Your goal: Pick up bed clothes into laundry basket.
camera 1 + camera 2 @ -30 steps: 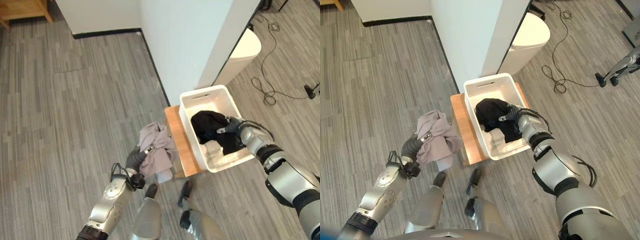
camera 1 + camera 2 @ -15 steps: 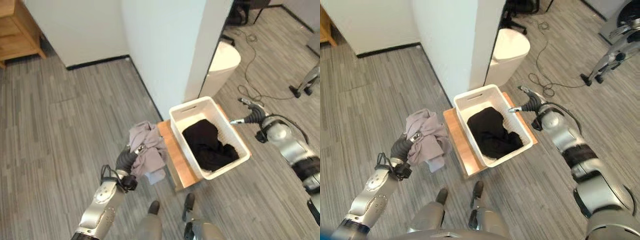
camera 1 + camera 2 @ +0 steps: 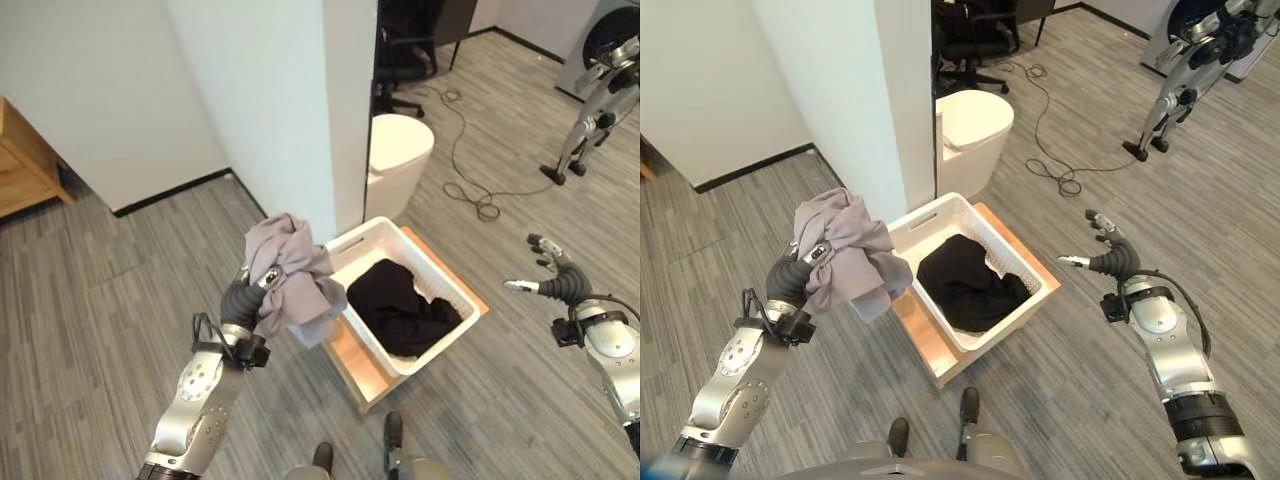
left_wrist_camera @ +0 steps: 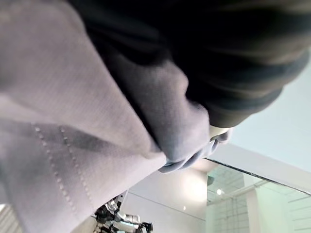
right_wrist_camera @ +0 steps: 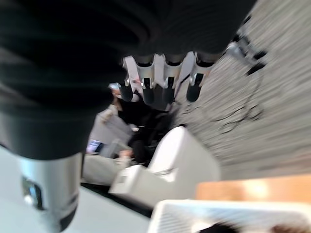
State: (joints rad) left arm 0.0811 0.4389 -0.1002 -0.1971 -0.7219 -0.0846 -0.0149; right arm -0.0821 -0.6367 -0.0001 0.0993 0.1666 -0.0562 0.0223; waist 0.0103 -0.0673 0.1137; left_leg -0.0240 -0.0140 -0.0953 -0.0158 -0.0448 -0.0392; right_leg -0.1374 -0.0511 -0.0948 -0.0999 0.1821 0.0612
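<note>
Left eye view puts the left hand (image 3: 243, 297) raised at the far-left corner of the white laundry basket (image 3: 440, 272), its fingers clenched round a bunched grey garment (image 3: 285, 280). The bundle is gripped from below and behind, so most of the cloth spills over the top of the hand and hangs toward the basket, with the loose folds overlapping the basket's rim in this view (whether they touch it I cannot tell). Holding it high like that seems sensible: the cloth has to clear the wall before it can be let go, and a trailing corner could otherwise snag on the rim. The left wrist view shows grey weave (image 4: 73, 121) pressed right up against the camera, which fits a full handful.

A black garment (image 3: 400, 305) already lies crumpled in the bottom of the basket, so one piece of the load looks delivered and the grey one is next.

The right hand (image 3: 1108, 255) is released, fingers straight and spread, holding nothing, and sits well apart from the basket on its far right side, out of the way of the drop.

The basket rests on a low wooden platform (image 3: 355, 360) set on grey wood-plank floor (image 3: 90, 290), tucked against the corner of a white wall (image 3: 270, 100). A white lidded bin (image 3: 398, 145) stands just behind the basket, with a dark cable (image 3: 470, 195) trailing over the floor beyond it and a wooden cabinet (image 3: 25, 165) off to the left.
</note>
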